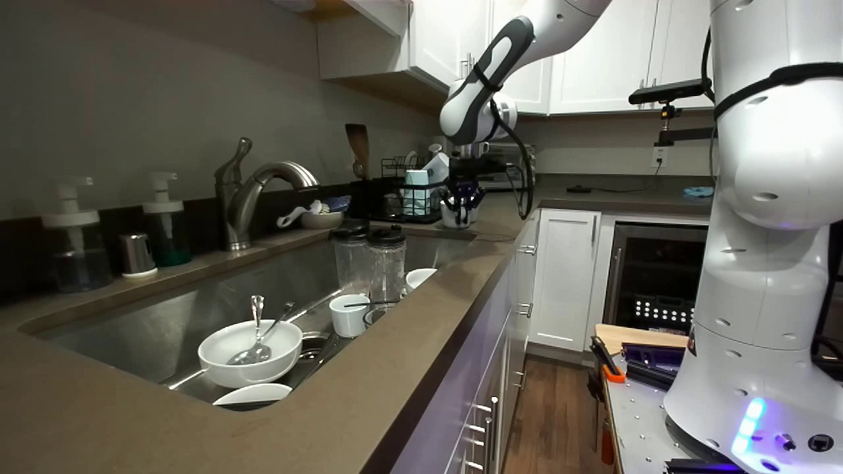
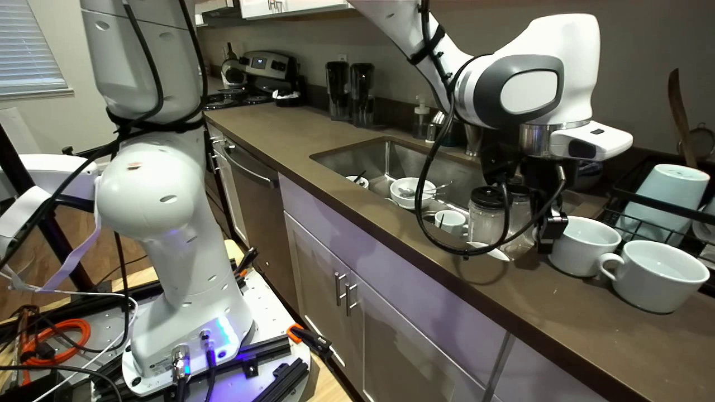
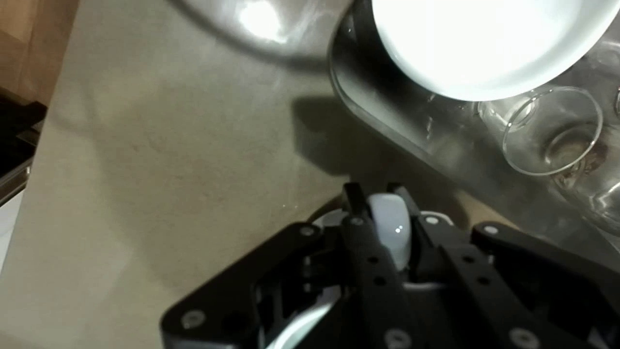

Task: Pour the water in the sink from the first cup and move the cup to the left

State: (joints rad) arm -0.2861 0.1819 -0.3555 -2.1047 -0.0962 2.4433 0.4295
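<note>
From my end I can read no word, brand or number in any of the three views. In an exterior view I see a small lit display on the stove, but whatever it shows is too small for me to make out.

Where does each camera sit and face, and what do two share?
Wrist view: wrist-mounted, facing down at countertop and sink; of the arm, only the gripper shows.
Exterior view: near the gripped white cup, facing the sink and stove; arm and gripper show.
Exterior view: opposite sink end, facing over the sink toward cabinets; arm and gripper show.
Both exterior views share sink, arm, gripper.
</note>
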